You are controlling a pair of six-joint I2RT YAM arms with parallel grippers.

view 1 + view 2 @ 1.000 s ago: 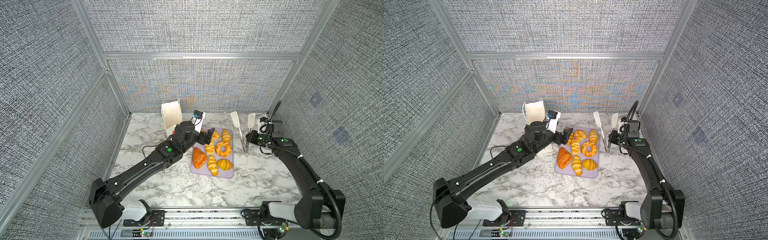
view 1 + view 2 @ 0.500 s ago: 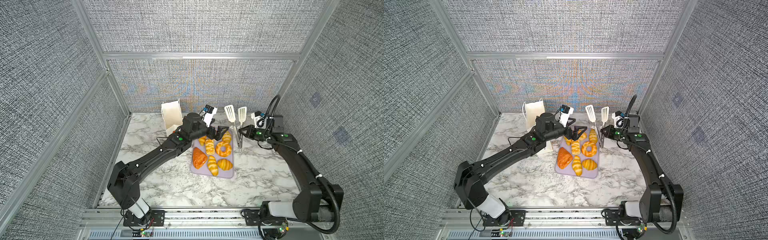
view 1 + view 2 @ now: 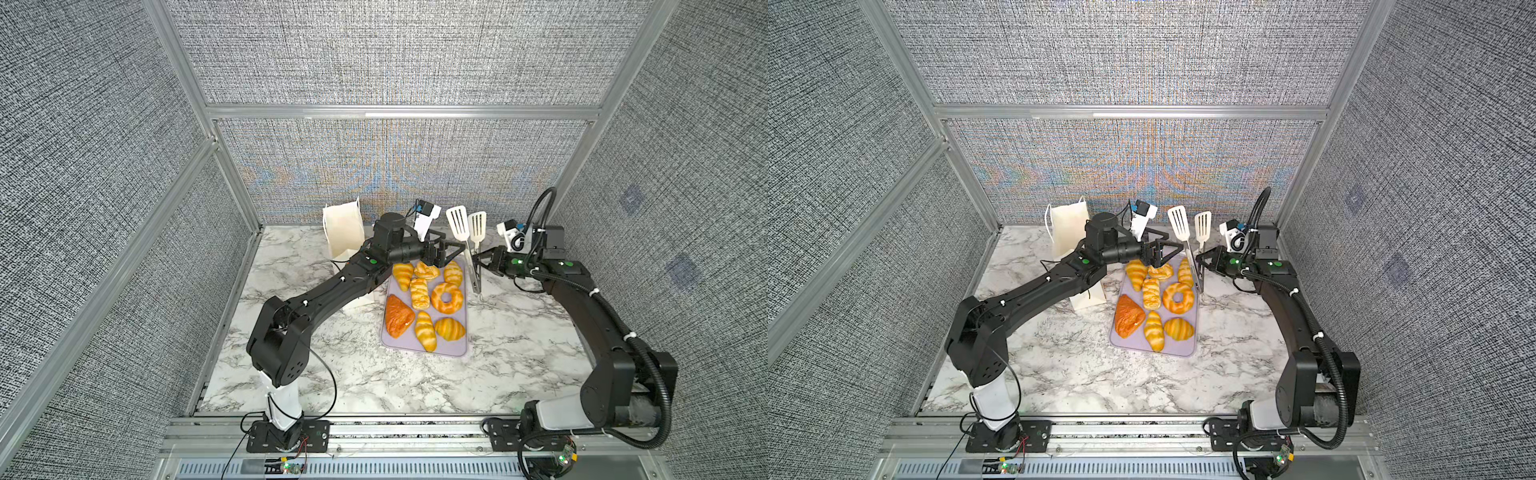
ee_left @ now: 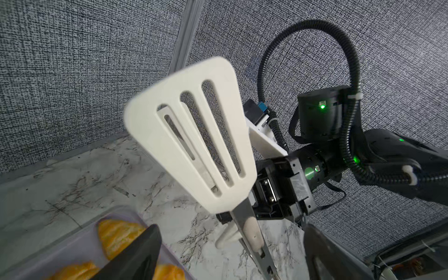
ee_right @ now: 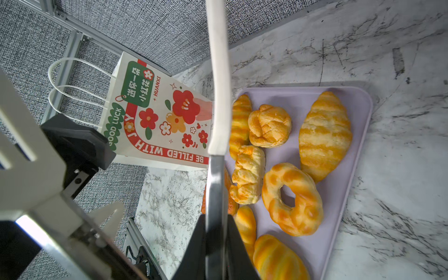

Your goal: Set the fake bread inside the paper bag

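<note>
Golden-yellow bread (image 3: 446,297), eight pieces by our count, sits on a lilac tray (image 3: 453,349) in the middle of the marble bench (image 3: 332,374). The bag (image 3: 343,232) stands upright at the back, left of the tray and partly hidden by the left arm. The left pincer (image 3: 451,254) hangs over the tray's far end, spread wide, and we see nothing between its fingers. The right pincer (image 3: 478,264) is pinching one metal arm of white slotted tongs (image 3: 457,220), heads pointing up by the tray's far right corner.
</note>
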